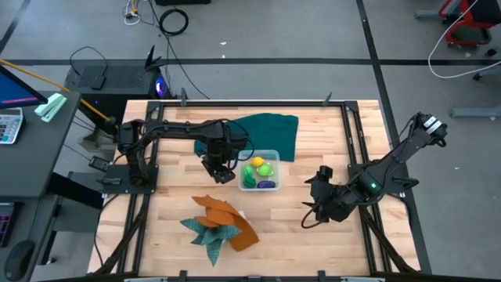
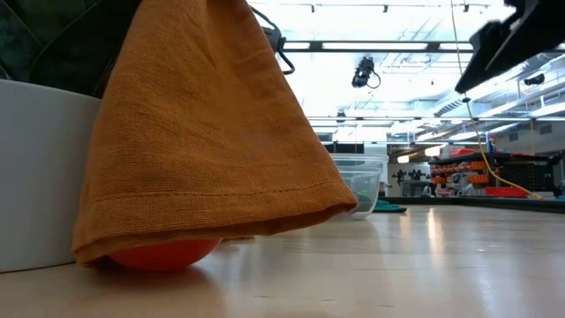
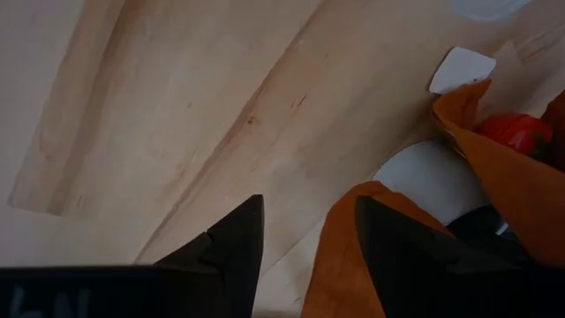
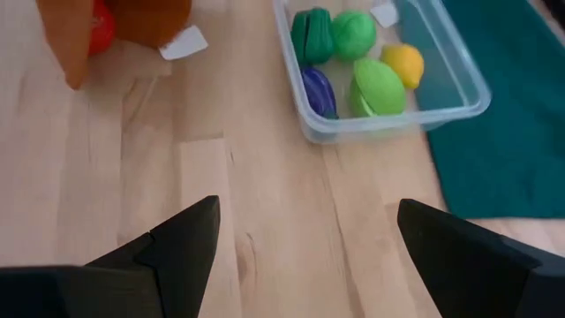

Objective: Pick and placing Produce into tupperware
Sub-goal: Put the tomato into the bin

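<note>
The clear tupperware [image 1: 261, 170] [image 4: 388, 71] stands on the table near its middle. Inside lie a yellow piece [image 4: 403, 62], a light green piece [image 4: 378, 87], two green pieces [image 4: 312, 35] and a purple piece [image 4: 318, 90]. A red piece [image 3: 516, 132] [image 2: 163, 254] rests on the table, half under the orange cloth [image 1: 223, 215]. My left gripper [image 1: 221, 174] [image 3: 309, 212] hovers open just left of the tub, holding nothing. My right gripper [image 1: 309, 215] [image 4: 305, 216] is wide open, right of and nearer than the tub, pointing toward it.
An orange cloth lies near the table's near edge, beside a teal-leaved plant in a white pot [image 2: 35, 177]. A dark green cloth [image 1: 270, 129] lies beyond the tub. A small white scrap [image 4: 184, 41] lies by the orange cloth. Bare wood stretches between tub and right gripper.
</note>
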